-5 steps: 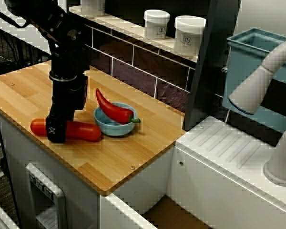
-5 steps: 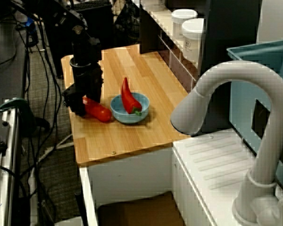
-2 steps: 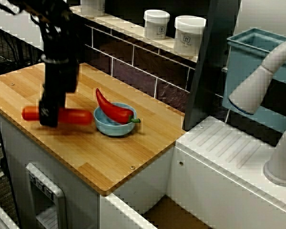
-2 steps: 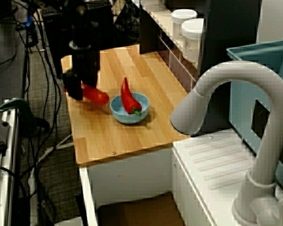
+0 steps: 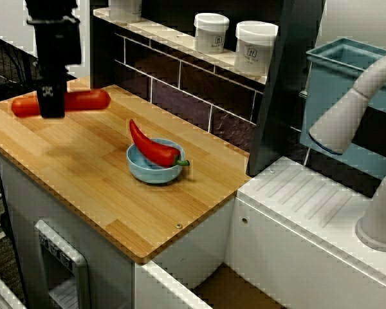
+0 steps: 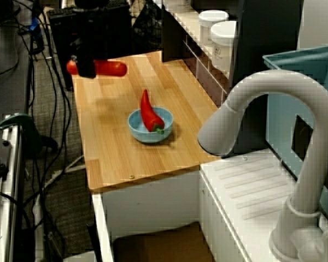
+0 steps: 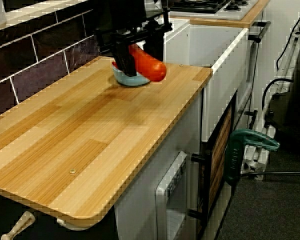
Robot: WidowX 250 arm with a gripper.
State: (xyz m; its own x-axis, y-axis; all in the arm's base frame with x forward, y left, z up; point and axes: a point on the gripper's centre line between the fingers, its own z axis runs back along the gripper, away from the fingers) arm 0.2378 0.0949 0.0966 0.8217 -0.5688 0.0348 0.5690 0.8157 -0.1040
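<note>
My black gripper (image 5: pixel 51 108) is shut on a long smooth red vegetable (image 5: pixel 85 100), which it holds level in the air above the left part of the wooden counter (image 5: pixel 116 193). In the view over the faucet, the gripper (image 6: pixel 86 69) and the vegetable (image 6: pixel 111 68) hang over the counter's far end. To the right stands a blue bowl (image 5: pixel 156 170) with a red chili pepper (image 5: pixel 153 147) lying across it, apart from the gripper. The low view along the counter has the gripper (image 7: pixel 134 59) and the vegetable (image 7: pixel 151 69) in front of the bowl (image 7: pixel 132 80).
Two white jars (image 5: pixel 211 32) (image 5: pixel 255 46) stand on the tiled ledge behind the counter. A grey faucet (image 5: pixel 350 112), a teal bin (image 5: pixel 334 90) and a white drainboard (image 5: pixel 309 199) lie to the right. Cables (image 6: pixel 49 125) and a green clamp (image 7: pixel 246 145) sit beside the counter.
The gripper has lifted the red vegetable off the counter beside the bowl and carried it up and to the left, away from the bowl. Bowl and chili have not moved.
</note>
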